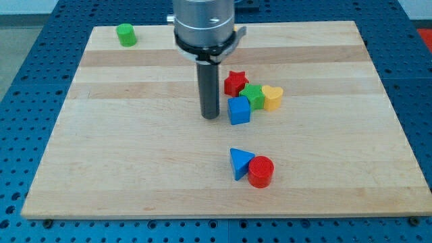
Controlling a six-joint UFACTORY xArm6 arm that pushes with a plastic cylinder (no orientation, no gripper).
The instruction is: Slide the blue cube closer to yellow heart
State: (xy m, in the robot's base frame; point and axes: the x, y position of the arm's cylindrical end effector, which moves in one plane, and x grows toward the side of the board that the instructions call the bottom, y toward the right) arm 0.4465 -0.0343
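Observation:
The blue cube (pixel 239 111) sits right of the board's middle. The yellow heart (pixel 272 97) lies a short way up and to its right, with a green block (pixel 254 95) between them that touches both. A red star (pixel 235 82) sits just above the cube. My tip (pixel 210 116) rests on the board just left of the blue cube, close to its left face, with a thin gap showing.
A blue triangle (pixel 239 163) and a red cylinder (pixel 260 171) touch each other below the cube. A green cylinder (pixel 125 34) stands near the board's top left corner. The wooden board (pixel 135 135) ends at a blue perforated table.

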